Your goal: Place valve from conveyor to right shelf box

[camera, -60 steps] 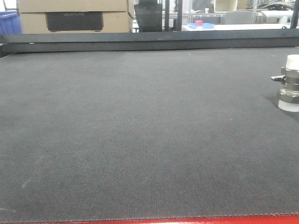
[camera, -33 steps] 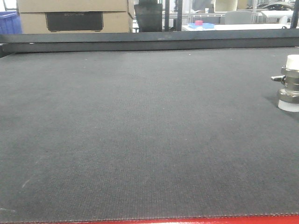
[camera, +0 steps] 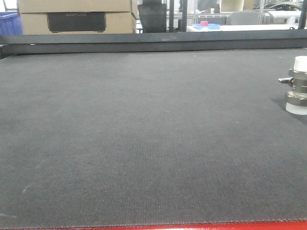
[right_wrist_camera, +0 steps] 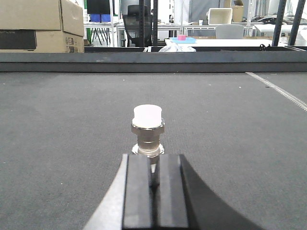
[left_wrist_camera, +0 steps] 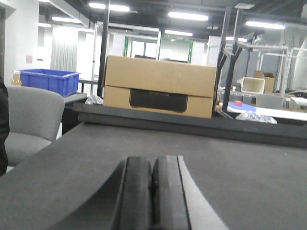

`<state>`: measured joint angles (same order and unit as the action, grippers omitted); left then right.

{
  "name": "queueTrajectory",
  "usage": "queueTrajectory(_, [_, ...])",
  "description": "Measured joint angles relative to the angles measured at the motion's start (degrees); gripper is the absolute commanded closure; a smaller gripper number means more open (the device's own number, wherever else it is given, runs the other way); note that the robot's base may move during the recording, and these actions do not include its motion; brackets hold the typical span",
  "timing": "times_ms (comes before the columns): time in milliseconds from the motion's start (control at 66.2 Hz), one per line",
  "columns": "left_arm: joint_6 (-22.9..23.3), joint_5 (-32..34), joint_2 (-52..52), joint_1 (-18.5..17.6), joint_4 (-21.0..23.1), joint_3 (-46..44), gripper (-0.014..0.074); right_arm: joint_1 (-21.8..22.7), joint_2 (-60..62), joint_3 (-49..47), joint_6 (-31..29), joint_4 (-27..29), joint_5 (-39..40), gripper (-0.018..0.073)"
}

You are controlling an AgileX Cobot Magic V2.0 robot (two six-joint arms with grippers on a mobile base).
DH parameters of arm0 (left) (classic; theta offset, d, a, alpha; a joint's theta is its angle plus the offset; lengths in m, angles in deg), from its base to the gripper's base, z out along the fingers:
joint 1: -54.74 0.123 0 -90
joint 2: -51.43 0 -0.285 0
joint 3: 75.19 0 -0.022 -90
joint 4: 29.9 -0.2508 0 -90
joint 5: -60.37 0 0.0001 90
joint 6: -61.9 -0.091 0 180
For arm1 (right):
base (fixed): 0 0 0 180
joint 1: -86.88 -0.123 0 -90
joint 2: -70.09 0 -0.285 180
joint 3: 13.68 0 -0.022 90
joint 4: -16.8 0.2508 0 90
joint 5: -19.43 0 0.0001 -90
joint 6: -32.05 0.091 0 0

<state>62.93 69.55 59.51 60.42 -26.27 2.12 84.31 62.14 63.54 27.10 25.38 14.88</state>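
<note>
The valve (camera: 297, 86) stands upright on the dark woven conveyor (camera: 144, 134), at the far right edge of the front view, its small lever pointing left. In the right wrist view the valve (right_wrist_camera: 148, 129) is straight ahead of my right gripper (right_wrist_camera: 154, 160), white cap on top, just beyond the fingertips and not between them. That gripper is shut with only a thin slit between the pads. My left gripper (left_wrist_camera: 153, 160) hovers low over the belt (left_wrist_camera: 240, 163), shut and empty. Neither gripper appears in the front view. The right shelf and its box are out of view.
A raised dark rail (camera: 153, 40) runs along the belt's far side, with a cardboard box (camera: 76, 17) behind it. A blue bin (left_wrist_camera: 48, 80) and a grey chair (left_wrist_camera: 29, 120) stand off the belt's left. The red frame edge (camera: 192, 226) marks the near side.
</note>
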Motion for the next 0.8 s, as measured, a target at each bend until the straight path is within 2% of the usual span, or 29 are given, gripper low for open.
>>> queueTrajectory(166, [0.0,0.9,0.0,0.0,0.0,0.0,0.0708,0.0,0.0,0.0,0.0,0.1,4.5,0.0715])
queueTrajectory(287, [0.0,0.5,0.0,0.0,0.0,-1.1,0.0708,0.0,0.0,-4.6,0.0,0.9,1.6,0.0715])
queueTrajectory(363, [0.0,-1.8,-0.1,0.0,0.0,-5.6,0.0708,0.0,0.1,-11.5,0.0,0.9,-2.5,0.0715])
queueTrajectory(468, [0.0,-11.2,1.2,0.0,0.0,-14.6,0.0705,0.0,-3.1,-21.8,0.0,0.9,-8.4,0.0699])
queueTrajectory(529, [0.0,-17.6,4.3,0.0,-0.1,-20.1,0.0685,0.0,-6.0,-26.8,0.0,0.9,-10.1,0.0622])
queueTrajectory(604, [0.0,-24.9,8.4,0.0,-0.6,-26.3,0.0600,0.0,-10.6,-31.8,0.0,0.9,-11.1,0.0487])
queueTrajectory(680, [0.0,-31.3,14.5,0.0,-1.1,-31.8,0.0428,0.0,-16.0,-35.9,0.0,0.9,-11.3,0.0254])
queueTrajectory(725, [0.0,-33.5,17.4,0.0,-1.2,-34.5,0.0329,0.0,-19.1,-37.8,0.0,0.9,-11.3,0.0152])
queueTrajectory(756, [0.0,-35.6,20.2,0.0,-1.3,-36.5,0.0207,0.0,-21.8,-39.0,0.0,0.9,-11.3,0.0047])
queueTrajectory(801, [0.0,-37.0,23.9,0.0,-1.5,-38.8,0.0081,0.0,-25.3,-39.8,0.0,0.0,-11.2,-0.0017])
